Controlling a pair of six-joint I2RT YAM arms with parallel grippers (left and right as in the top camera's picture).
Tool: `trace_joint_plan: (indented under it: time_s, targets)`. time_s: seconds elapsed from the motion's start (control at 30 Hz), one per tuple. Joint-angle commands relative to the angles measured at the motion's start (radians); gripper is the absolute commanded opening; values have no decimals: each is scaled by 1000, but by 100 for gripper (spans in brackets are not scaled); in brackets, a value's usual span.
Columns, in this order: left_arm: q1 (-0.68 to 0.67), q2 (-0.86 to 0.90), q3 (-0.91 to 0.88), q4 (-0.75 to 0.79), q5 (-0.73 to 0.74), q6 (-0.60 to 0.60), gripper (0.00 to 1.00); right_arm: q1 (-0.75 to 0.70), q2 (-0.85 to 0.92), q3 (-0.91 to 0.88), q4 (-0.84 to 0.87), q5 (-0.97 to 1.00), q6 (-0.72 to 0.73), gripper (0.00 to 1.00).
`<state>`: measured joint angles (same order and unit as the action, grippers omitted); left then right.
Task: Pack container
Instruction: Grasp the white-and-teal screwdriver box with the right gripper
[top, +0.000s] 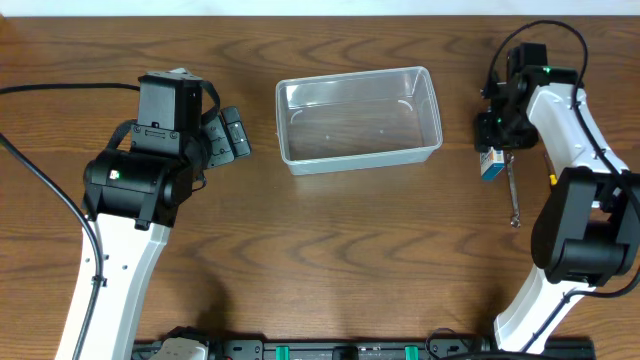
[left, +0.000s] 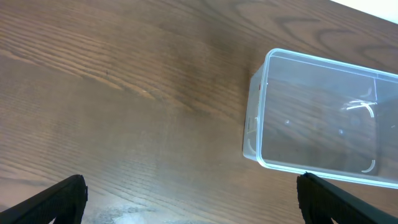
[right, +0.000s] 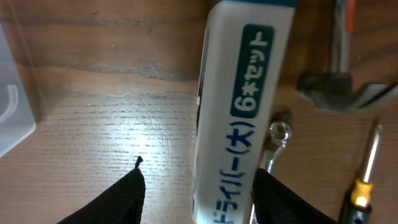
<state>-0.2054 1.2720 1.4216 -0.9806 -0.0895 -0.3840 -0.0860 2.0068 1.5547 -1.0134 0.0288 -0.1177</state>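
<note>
The clear plastic container (top: 362, 160) stands empty at the table's middle back; it also shows in the left wrist view (left: 254, 127), and its corner shows in the right wrist view (right: 11, 118). My left gripper (top: 228, 136) hangs left of it, wide open and empty (left: 198, 210) over bare wood. My right gripper (top: 493, 138) is right of the container, open and straddling a small blue-and-white box (right: 244, 106), which also shows in the overhead view (top: 490, 166). A gap shows between the left finger and the box; the right finger is close against it.
Beside the box lie a wrench (right: 278, 138) (top: 513, 198), a hammer head (right: 339, 87) and a screwdriver with a yellow-and-black handle (right: 367, 177). Cables run along the left and back right of the table.
</note>
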Motion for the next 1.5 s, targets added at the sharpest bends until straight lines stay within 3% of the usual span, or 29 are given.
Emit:
trace_joint_plan:
  time_s: [0.0,0.33,0.5,0.63,0.97,1.13,1.23,1.47]
  targets:
    - [4,4,8,2,-67,11,98,-5,-25,-27,21,-12,-15,56]
    - [4,4,8,2,-190,33,98,-5,-25,-46,50,-12,-14,54]
    - [4,4,7,2,-193,36,98,-5,-25,-46,59,-11,-14,51]
    - [4,4,8,1,-193,36,98,-5,-25,-53,72,-10,-6,41]
    - [4,4,7,-6,-193,36,98,-7,-25,-153,170,62,35,40]
    - [4,4,7,-6,-193,36,98,-7,-25,-158,180,73,35,13]
    - [4,4,7,-6,-193,36,98,-7,-25,-154,180,80,42,1]
    - [4,4,7,-5,-193,37,98,-6,-72,-26,134,95,47,1]
